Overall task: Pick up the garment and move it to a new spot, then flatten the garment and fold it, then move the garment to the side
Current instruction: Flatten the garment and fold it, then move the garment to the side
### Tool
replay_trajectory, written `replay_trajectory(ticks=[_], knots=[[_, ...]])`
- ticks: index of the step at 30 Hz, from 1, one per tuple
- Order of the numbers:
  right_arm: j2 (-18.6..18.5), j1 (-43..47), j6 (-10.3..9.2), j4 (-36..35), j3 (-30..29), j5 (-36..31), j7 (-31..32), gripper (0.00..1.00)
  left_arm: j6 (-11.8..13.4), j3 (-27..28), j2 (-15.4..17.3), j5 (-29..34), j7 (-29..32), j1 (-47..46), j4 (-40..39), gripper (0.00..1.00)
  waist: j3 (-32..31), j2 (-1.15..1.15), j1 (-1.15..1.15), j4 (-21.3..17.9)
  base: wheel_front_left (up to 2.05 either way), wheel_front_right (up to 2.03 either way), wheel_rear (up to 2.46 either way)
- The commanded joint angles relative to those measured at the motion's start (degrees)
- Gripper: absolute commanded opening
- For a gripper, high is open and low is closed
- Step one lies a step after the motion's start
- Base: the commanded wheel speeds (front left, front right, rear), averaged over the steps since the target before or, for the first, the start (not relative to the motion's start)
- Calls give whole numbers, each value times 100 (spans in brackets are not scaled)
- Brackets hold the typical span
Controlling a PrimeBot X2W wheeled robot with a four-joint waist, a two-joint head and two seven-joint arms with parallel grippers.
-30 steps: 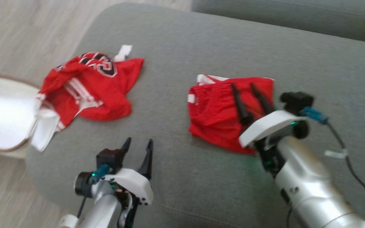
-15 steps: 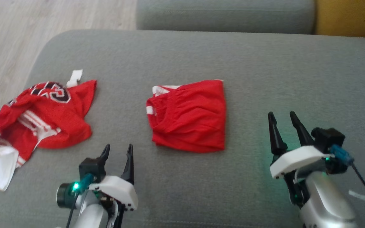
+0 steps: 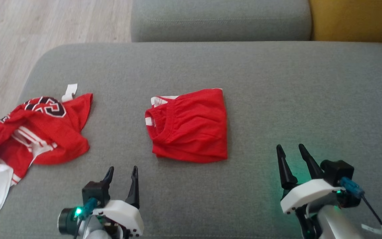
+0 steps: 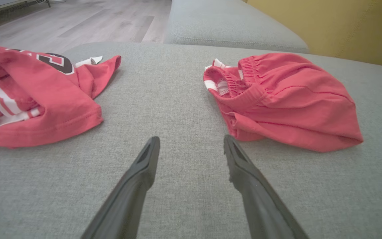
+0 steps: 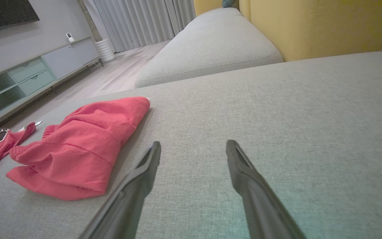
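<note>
The garment [image 3: 187, 126] is red with white trim, folded into a rough square, lying in the middle of the grey sofa cushion [image 3: 277, 83]. My left gripper [image 3: 122, 168] hovers open near the front edge, left of the garment and apart from it. Open as well, my right gripper [image 3: 289, 146] stands to the garment's right, nothing between its fingers. In the left wrist view the garment [image 4: 287, 99] lies ahead and right of the open gripper [image 4: 191, 138]. In the right wrist view the garment [image 5: 81, 149] lies left of the open gripper [image 5: 193, 143].
A crumpled red jersey [image 3: 41, 132] with black and white lettering lies at the cushion's left edge, white cloth hanging over it. A second grey cushion [image 3: 221, 20] and a yellow backrest [image 3: 356, 20] lie behind. Wood floor [image 3: 28, 26] is on the left.
My right gripper has drawn back off the folded garment and now stands clear to its right. The head camera has shifted, so the whole scene sits further left and lower.
</note>
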Motion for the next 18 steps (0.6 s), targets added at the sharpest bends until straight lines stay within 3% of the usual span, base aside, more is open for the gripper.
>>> replay_trajectory(ticks=[1,12,17,18], knots=[[28,-306,39,-198,175,-15,-77,100,37,154,49,46,-35,-258,-215,100,116,0,0,91,0,0,0],[28,-1478,39,439,480,233,-77,100,-9,-197,49,-131,-35,-663,-307,100,889,0,0,1013,0,0,0],[28,-1862,39,1113,435,236,-77,100,-27,-320,49,-202,-35,-694,-291,100,1021,0,0,1429,0,0,0],[28,-2024,39,1545,364,224,-77,100,-7,-327,49,-213,-35,-684,-292,100,1055,0,0,1568,0,0,0]])
